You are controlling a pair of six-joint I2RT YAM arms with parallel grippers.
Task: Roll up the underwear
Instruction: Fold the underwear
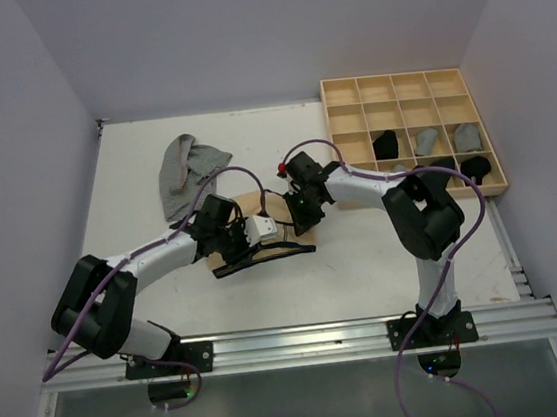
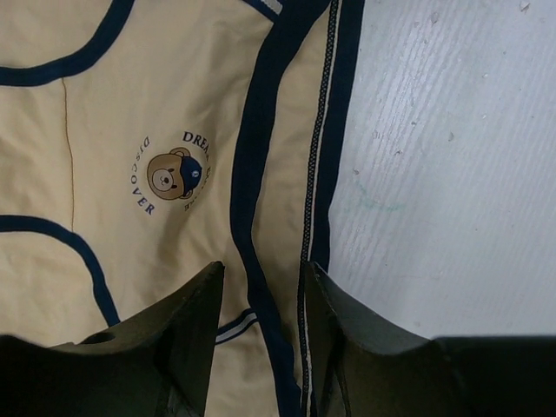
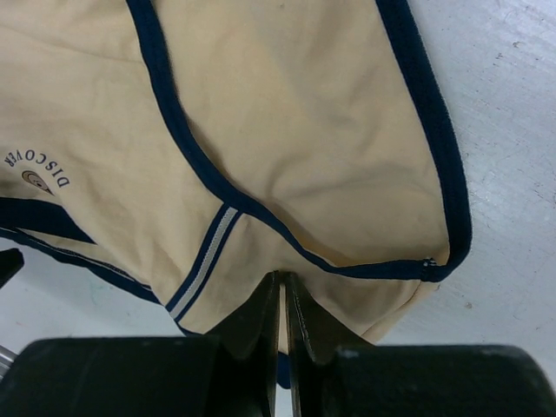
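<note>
A tan-beige underwear (image 2: 130, 113) with dark navy trim and a small bear print lies flat on the white table, mid-table in the top view (image 1: 254, 204). My left gripper (image 2: 262, 269) stands open, low over the cloth, its two fingers either side of the navy band near the garment's edge. It shows in the top view (image 1: 242, 243) on the garment's left part. My right gripper (image 3: 284, 278) is shut on a pinch of the tan underwear (image 3: 287, 130) near a trimmed corner; it is at the garment's right side (image 1: 303, 218). A light grey underwear (image 1: 189, 173) lies crumpled behind the left arm.
A pale wooden grid tray (image 1: 406, 76) stands at the back right. Rolled garments sit in its nearer cells: three black ones and three grey ones. Walls close in left, right and behind.
</note>
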